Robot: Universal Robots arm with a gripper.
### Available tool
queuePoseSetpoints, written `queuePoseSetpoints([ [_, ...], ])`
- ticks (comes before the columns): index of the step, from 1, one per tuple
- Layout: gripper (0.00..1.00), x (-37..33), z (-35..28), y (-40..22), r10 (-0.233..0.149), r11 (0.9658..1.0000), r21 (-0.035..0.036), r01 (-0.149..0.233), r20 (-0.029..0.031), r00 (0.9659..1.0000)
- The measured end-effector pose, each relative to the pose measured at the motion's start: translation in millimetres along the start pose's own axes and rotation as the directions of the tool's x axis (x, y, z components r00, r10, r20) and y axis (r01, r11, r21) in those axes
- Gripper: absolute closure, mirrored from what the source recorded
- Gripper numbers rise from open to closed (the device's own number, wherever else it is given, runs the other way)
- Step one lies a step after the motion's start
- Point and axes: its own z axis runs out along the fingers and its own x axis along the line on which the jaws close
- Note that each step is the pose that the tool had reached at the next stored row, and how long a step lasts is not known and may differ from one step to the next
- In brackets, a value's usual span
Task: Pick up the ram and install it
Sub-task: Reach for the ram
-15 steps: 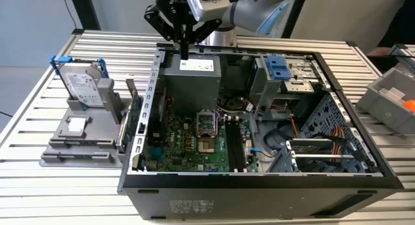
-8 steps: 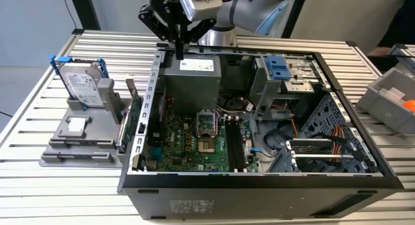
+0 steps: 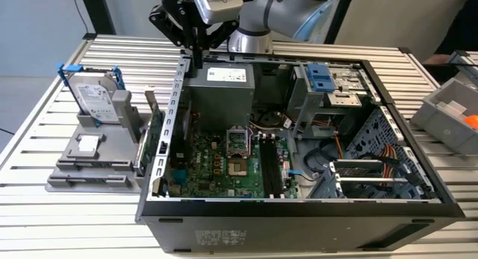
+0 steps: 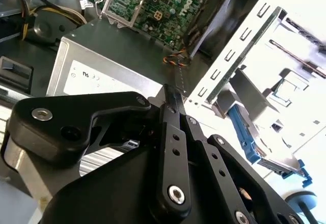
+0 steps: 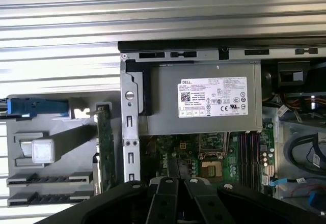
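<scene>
The claw (image 3: 196,60) hung point-down at the upper left of the exterior view, over the back corner of the open case (image 3: 299,217) and just above the power supply (image 3: 220,83). The arm (image 3: 276,13) reached in from the top of the frame. In the first wrist view the two fingers (image 5: 162,196) ran in to a single tip and looked pressed together, with nothing plainly pinched between them. Where the ram sat could not be told. The long black slots (image 3: 269,169) on the motherboard (image 3: 216,169), at the lower middle of the exterior view, read as dark strips, and whether one was filled was not clear. Left of the case on the tabletop (image 3: 75,225), a grey holder (image 3: 89,169) carried a drive (image 3: 95,99) and a green card (image 3: 154,127), both standing on edge.

By its kind, the ram would be light, stiff, thin and easily damaged. It is best held across its two flat faces near the top long edge, clear of the contacts, kept upright and square to a slot.
</scene>
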Motion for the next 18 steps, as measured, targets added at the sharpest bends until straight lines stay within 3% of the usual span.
queuePoseSetpoints([
  [18,1.00,23.7,-0.5,-1.7,0.000,1.0000,0.0000,0.000,0.0000,1.0000],
])
